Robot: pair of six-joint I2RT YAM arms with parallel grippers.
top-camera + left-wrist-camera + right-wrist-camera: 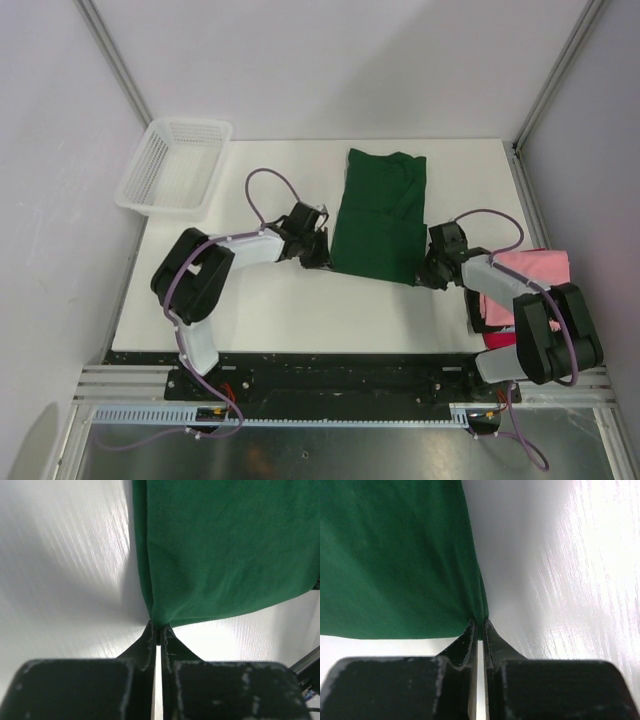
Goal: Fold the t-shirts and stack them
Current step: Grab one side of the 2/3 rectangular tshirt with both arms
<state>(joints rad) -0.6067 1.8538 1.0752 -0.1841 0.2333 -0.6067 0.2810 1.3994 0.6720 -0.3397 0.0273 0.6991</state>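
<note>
Tabletop (pixel 280 310): grippers (pixel 159 629) (pixel 481 625) pinch green t-shirt (pixel 380 215) corners.

Even, diffuse overhead light fills the top view, leaving only faint shadows under the arms on the white table (pixel 300 310). Both wrist views hold the dark green t-shirt (pixel 225 545) weave fairly sharp, but the table blows out into streaky glare, with a soft grey shadow along the cloth's edge. The left gripper (pixel 158 631) and right gripper (pixel 479 626) sit near-black, slightly blurred, in the foreground
</note>
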